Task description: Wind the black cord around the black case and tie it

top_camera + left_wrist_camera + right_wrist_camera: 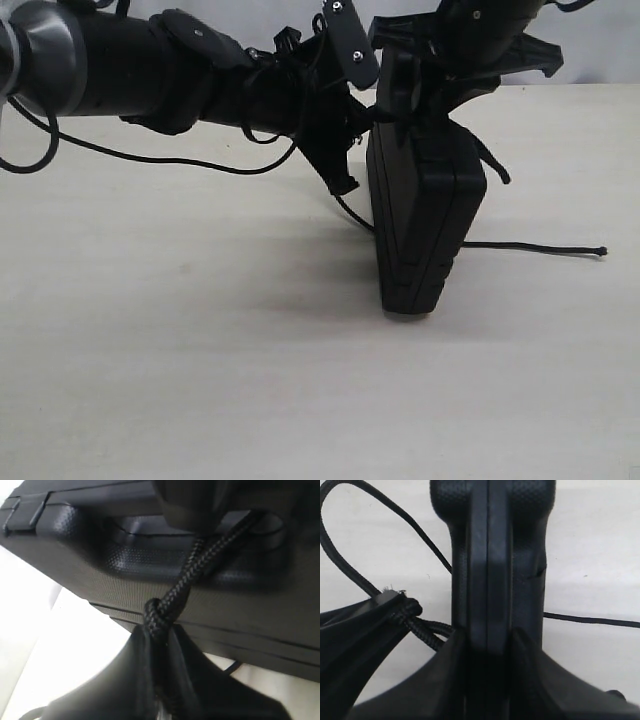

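Limp black cord [185, 580], rigid black case [425, 220]
Right jaws are clamping the case upright; left jaws are pinching the cord at its knot.

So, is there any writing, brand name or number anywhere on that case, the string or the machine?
None: no word, label, brand, number or sign can be read in any of the three views.
The black case shows only moulded ribs and a grained texture; the black cord and the table are bare.

Black case [425, 220] stands on the table [200, 380], black cord [530, 247] lying rightward.
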`<state>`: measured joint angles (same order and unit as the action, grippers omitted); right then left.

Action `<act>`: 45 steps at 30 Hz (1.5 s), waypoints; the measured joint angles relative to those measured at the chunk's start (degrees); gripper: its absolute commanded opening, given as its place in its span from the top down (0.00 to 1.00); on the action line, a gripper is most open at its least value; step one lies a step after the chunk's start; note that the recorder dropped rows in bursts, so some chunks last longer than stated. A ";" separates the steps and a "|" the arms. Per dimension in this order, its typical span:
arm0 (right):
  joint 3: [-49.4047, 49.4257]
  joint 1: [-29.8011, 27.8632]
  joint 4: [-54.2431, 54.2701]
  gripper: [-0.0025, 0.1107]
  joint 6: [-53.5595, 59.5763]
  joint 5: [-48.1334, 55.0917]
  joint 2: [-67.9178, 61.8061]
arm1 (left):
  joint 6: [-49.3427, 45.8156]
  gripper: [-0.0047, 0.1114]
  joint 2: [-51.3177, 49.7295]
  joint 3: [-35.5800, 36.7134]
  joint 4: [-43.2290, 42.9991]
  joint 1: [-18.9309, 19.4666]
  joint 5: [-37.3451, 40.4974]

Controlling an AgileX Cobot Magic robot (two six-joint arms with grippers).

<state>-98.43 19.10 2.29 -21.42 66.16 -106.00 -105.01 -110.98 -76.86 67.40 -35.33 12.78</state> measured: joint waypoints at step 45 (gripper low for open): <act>-1.64 -0.11 1.98 0.63 9.84 -1.52 0.34 | -16.01 0.96 -0.19 0.14 27.27 1.26 10.32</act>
<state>-100.07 18.99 4.27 -11.58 64.64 -105.66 -121.02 -111.17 -76.72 94.67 -34.07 23.10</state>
